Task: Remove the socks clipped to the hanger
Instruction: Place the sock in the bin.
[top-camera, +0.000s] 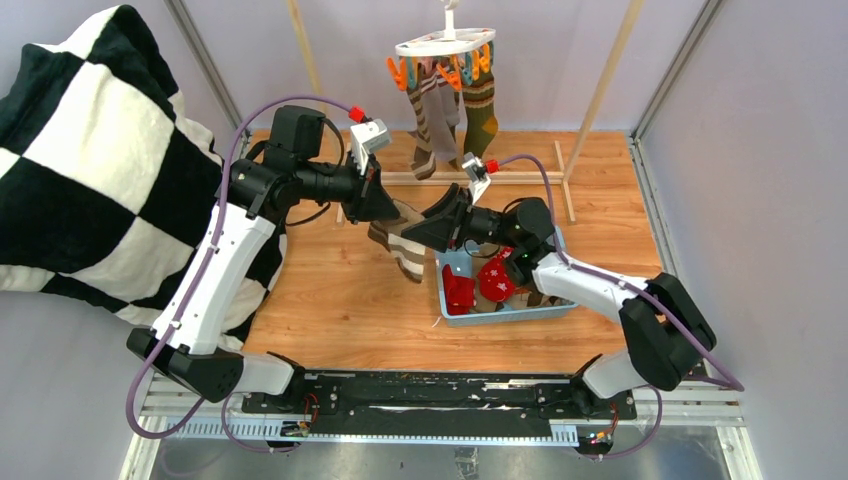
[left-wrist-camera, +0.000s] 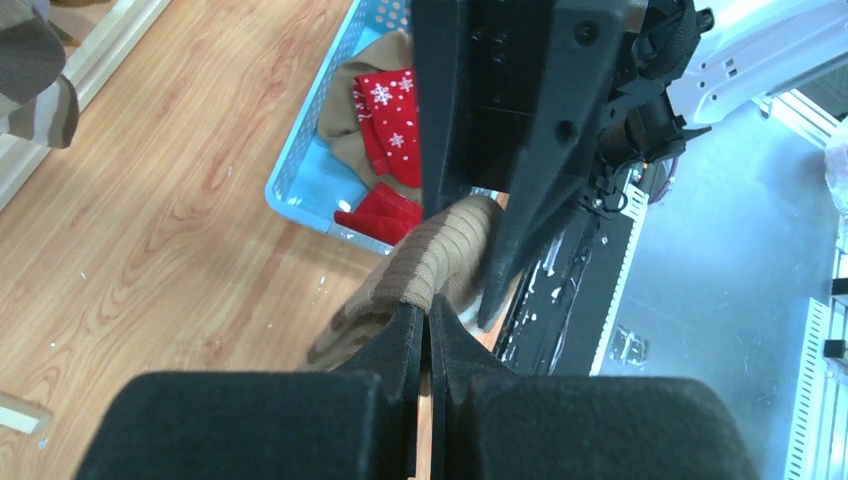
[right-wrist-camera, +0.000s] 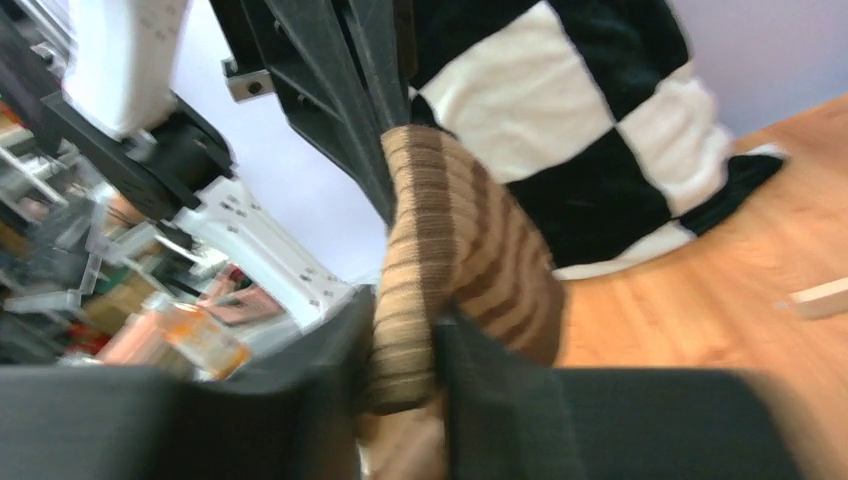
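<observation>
Top camera sits high behind the near edge of the counter (top-camera: 330, 300), looking down over all of it; two wrist cameras, close-range, face each other across the brown striped sock (left-wrist-camera: 440, 255), shared by all three views.

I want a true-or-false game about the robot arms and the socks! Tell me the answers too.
1. The left arm's fingers and the right arm's fingers both pinch one taupe-brown striped fabric sock. True.
2. The light blue plastic basket has nothing in it. False: red fabric socks with white snowflakes lie inside.
3. The white plastic clip hanger has no socks left. False: a few hang there, one of them an olive green fabric sock.
4. The black-and-white checkered blanket is on the left arm's side. True.
</observation>
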